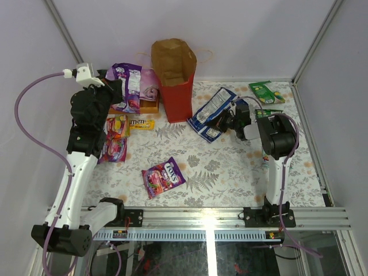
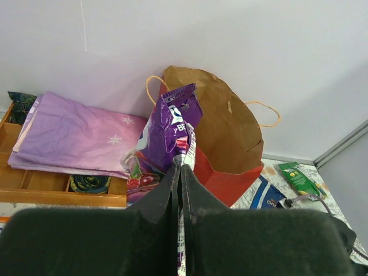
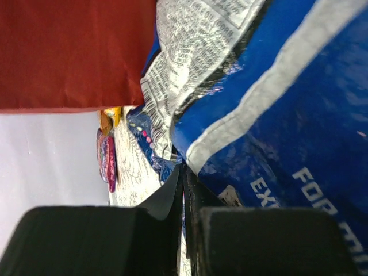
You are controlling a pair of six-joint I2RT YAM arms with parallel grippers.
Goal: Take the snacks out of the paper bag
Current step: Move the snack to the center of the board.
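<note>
Starting with the floral-patterned table (image 1: 230, 172) and finding the tall paper bag (image 1: 175, 80), red outside and brown kraft inside, standing upright and open-mouthed at the far edge, a little left of centre. Not seeing deep enough into it to say whether anything is left inside.

Next in size, seeing the long blue chip bag (image 1: 211, 114) already out, just right of the paper bag's base, with its long axis slanting from far right toward near left. Catching the right gripper (image 1: 234, 122) pinching its right-hand side, fingers clenched on the foil in the wrist view. Not telling whether the chip bag is resting on the table or lifted off it.

Then noting the purple glossy candy packet (image 2: 172, 123) clamped by its side edge in the left gripper (image 2: 181, 168), fingers squeezed tight. Holding it clear of the bag, just left of the mouth, above the wooden box (image 2: 57, 198) with the folded pink-purple cloth (image 2: 75, 135) near the far-left corner. Reading its long axis as running across the fingertips. Judging the coming move as a release of the packet, and leaving that to the nearer left arm.

Lastly, spotting the magenta candy packet (image 1: 163, 176) lying flat toward the near edge, the flat green packet (image 1: 266, 91) by the far-right corner, and the small yellow pack (image 1: 141, 123) just near-side of the box.
</note>
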